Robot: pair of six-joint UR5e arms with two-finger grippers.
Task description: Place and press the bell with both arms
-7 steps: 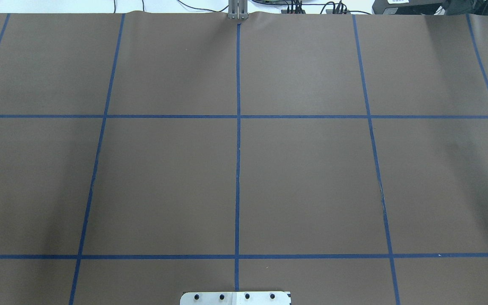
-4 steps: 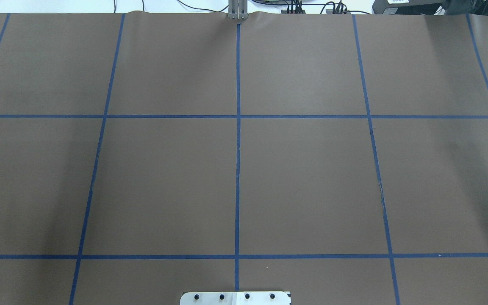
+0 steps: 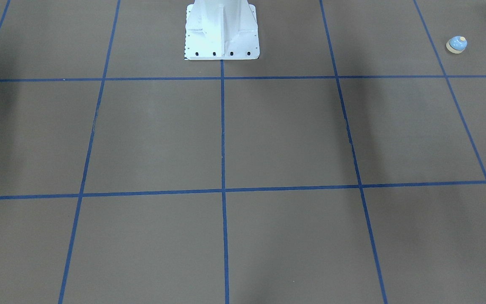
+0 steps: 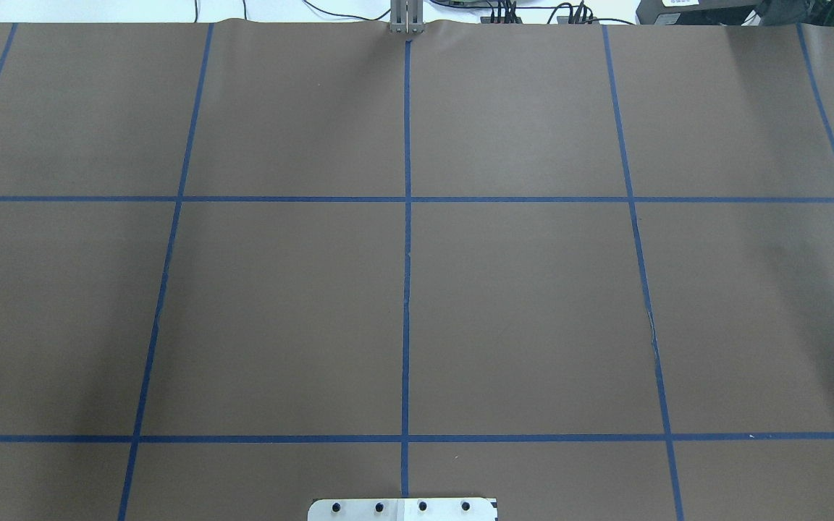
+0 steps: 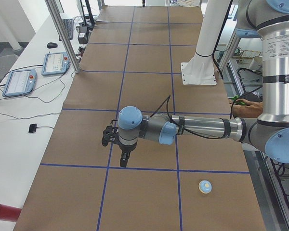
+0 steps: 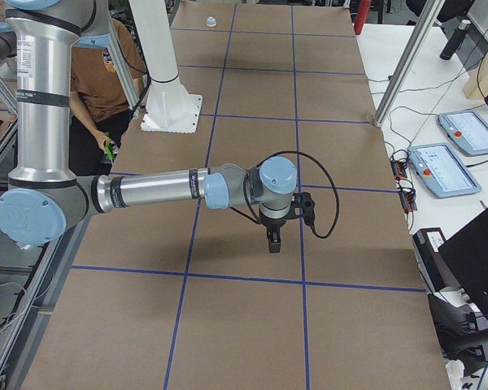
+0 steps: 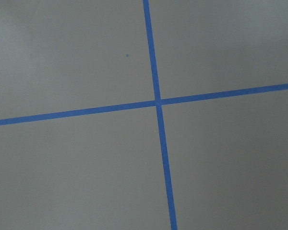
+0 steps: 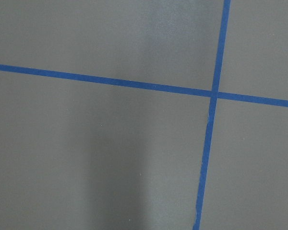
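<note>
The bell (image 3: 456, 44) has a light blue dome and a cream button. It stands alone on the brown table near the robot's side, at the table's left end. It also shows in the exterior left view (image 5: 205, 186) and, far off, in the exterior right view (image 6: 211, 21). My left gripper (image 5: 124, 161) hangs pointing down above a blue tape line, well away from the bell. My right gripper (image 6: 273, 242) points down over the table's other half. I cannot tell whether either gripper is open or shut. Both wrist views show only the table and tape.
The white pedestal (image 3: 222, 29) stands at the table's middle on the robot's side. A person (image 6: 106, 89) sits behind it. Control tablets (image 5: 19, 82) lie on the side bench. Metal posts (image 5: 62, 33) rise at the table's far edge. A red cylinder (image 5: 5, 211) lies at the near left corner.
</note>
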